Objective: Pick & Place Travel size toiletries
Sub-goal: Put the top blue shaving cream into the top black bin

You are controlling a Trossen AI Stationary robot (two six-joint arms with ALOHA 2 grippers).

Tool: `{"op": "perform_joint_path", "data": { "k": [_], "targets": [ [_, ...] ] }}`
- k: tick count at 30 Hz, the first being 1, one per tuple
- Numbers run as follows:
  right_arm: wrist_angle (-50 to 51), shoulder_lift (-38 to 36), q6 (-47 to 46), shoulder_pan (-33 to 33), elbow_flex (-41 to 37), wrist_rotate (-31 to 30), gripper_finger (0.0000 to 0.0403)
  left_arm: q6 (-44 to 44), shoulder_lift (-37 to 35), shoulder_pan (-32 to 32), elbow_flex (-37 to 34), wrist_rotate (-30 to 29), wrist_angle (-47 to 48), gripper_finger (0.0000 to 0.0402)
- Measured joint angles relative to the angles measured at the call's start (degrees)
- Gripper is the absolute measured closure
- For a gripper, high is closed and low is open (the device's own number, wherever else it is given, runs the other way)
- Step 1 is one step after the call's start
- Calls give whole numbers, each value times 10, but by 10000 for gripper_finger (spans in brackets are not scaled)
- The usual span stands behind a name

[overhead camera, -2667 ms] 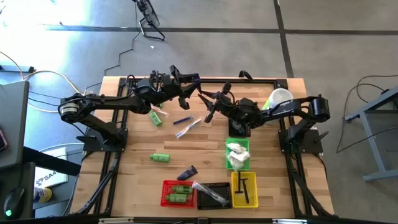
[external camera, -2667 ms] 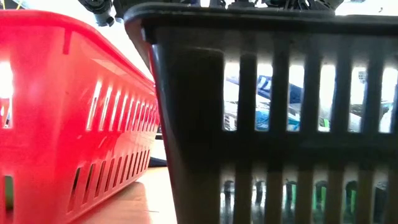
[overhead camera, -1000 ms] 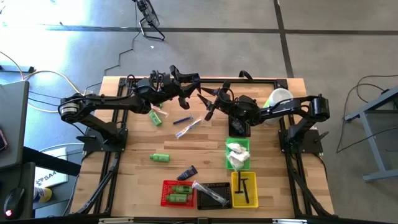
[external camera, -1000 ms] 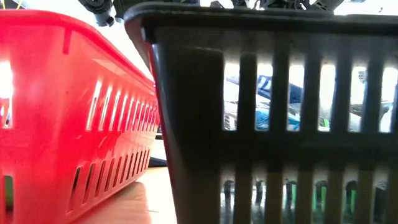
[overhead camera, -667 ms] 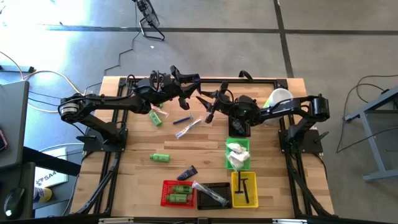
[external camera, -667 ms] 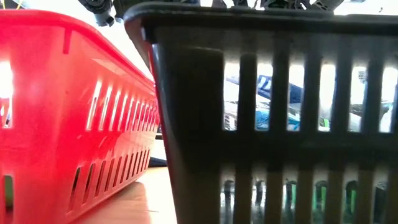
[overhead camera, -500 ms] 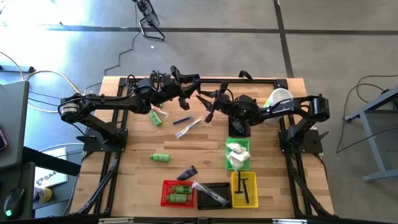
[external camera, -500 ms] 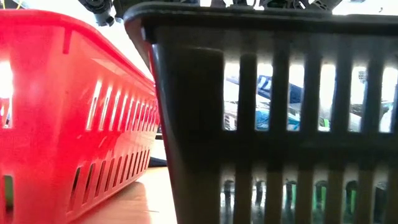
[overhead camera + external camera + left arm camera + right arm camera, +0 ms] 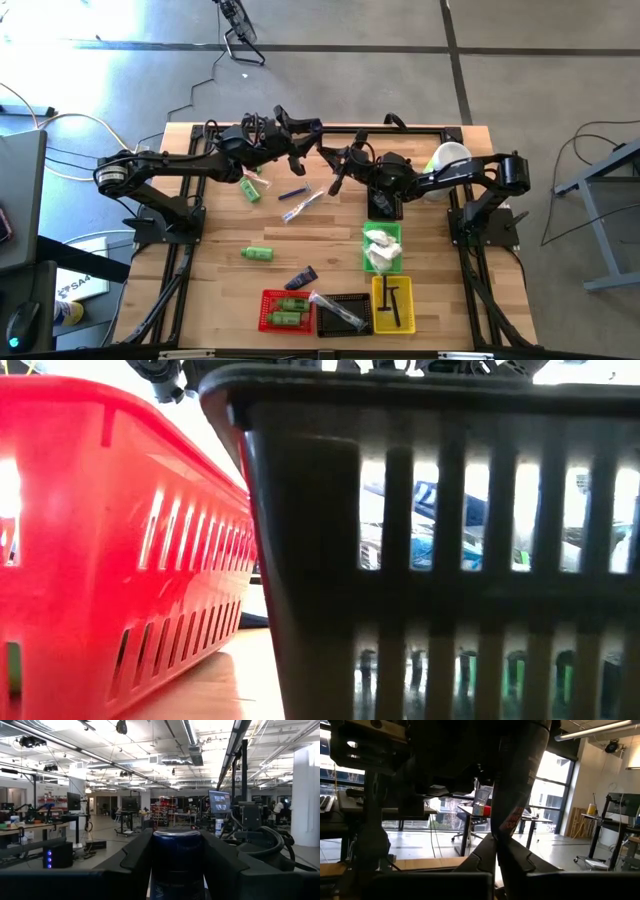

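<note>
A dark navy tube [image 9: 176,862] is clamped upright between the left pincer's [image 9: 300,150] fingers, while the right pincer [image 9: 340,172], facing it close by, is closed at the tube's lower end.

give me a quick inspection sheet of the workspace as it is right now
surface: wooden table, black frame rails along its sides
job's things: green bottle, another, navy tube and wrapped toothbrush lie loose; bottles in red basket, white packets in green basket, dark items in yellow basket, a wrapped item across black basket
clutter: white cup at the far right
grippers: left gripper holds a dark tube upright above the table's far side; right gripper shut at the tube's lower end
cables: wires on the floor left and right of the table
surroundings: grey floor, desks, monitors; a person far off in the left wrist view
</note>
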State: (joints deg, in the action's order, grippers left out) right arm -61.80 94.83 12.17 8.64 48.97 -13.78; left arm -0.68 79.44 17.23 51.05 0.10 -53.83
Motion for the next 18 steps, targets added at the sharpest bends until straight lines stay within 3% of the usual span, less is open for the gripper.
{"op": "perform_joint_path", "data": {
  "k": [18],
  "targets": [
    [15, 0, 1, 0, 0, -17, 399, 3, 0, 0, 0, 4, 17, 246]
  ]
}}
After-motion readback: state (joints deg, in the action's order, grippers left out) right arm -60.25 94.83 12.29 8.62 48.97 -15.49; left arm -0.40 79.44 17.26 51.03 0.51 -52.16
